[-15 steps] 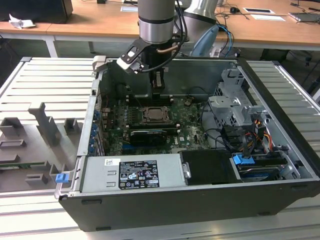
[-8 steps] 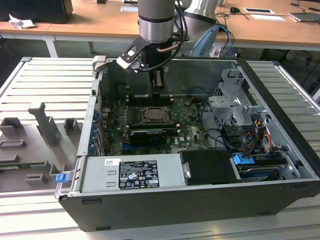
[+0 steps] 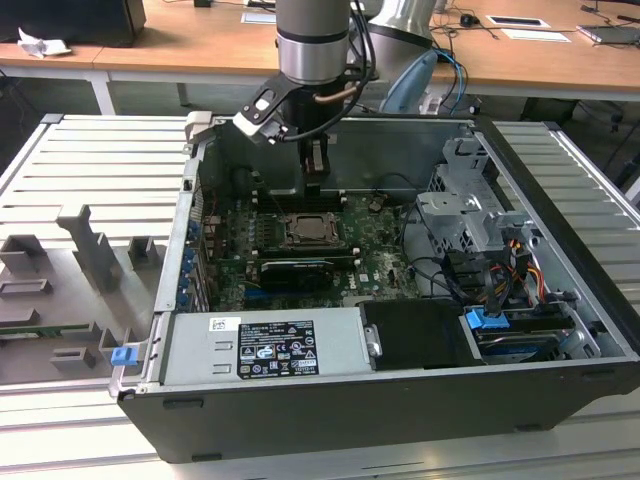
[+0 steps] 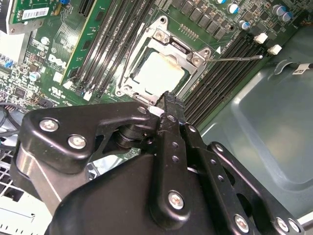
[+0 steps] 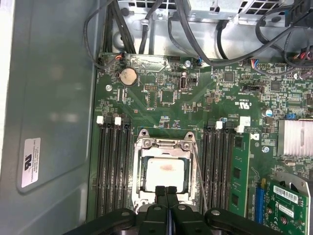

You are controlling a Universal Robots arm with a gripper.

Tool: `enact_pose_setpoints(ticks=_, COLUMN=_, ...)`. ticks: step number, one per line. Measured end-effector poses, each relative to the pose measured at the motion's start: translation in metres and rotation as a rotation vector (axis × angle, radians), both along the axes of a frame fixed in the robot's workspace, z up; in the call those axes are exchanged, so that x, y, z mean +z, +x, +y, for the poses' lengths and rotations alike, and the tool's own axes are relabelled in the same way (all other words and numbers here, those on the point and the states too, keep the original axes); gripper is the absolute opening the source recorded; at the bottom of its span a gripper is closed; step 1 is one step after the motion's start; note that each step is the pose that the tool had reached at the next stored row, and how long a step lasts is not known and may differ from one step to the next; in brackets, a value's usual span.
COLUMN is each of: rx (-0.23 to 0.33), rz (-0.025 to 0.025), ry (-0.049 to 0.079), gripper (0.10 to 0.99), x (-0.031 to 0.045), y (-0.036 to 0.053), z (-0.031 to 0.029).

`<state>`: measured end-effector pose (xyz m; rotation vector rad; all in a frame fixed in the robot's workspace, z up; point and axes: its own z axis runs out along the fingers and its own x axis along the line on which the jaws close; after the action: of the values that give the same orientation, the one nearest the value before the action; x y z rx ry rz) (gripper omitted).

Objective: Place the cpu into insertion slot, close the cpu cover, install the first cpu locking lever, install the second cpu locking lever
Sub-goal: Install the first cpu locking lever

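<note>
Hanging inside the open computer case [image 3: 330, 425], the end effector [image 5: 166, 190] has its two fingers pressed together with nothing between them, the tips in the air above the socket. The cpu [image 5: 165, 172] sits in the socket, framed by the cpu cover [image 5: 164, 145], which lies flat. A thin wire lever [image 4: 239, 58] sticks out sideways beside it.

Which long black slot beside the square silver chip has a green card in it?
The outermost one, holding the flat green memory card, farthest from the square silver chip on the silver finned heatsink's side. The other slots look empty.
</note>
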<state>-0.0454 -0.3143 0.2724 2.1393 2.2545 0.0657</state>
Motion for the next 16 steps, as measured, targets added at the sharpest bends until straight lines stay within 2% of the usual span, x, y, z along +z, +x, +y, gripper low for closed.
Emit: enact_pose_setpoints(ticks=16, rx=0.0, rz=0.0001, ry=0.0, gripper=0.106, x=0.0036, y=0.0, z=0.0)
